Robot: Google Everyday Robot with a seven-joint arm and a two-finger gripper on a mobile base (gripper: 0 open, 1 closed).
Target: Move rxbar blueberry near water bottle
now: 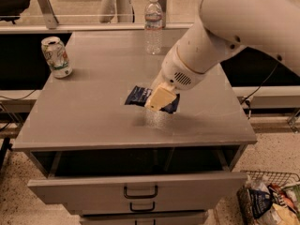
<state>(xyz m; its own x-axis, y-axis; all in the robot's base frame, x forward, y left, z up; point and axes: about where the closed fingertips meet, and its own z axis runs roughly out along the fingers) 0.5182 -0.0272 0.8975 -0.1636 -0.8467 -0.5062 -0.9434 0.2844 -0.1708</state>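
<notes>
The rxbar blueberry [137,96] is a dark navy wrapper held in my gripper [159,99], a little above the grey table [84,121]; a faint shadow lies on the tabletop below it. The tan fingers [161,96] are shut across its right half. The water bottle [153,25], clear with a white cap, stands upright at the table's back edge, well beyond the bar. My white arm comes in from the upper right.
A white and green soda can [56,56] stands at the table's back left. The top drawer [140,186] under the table is pulled out. A wire basket with bags [269,203] sits on the floor at the lower right.
</notes>
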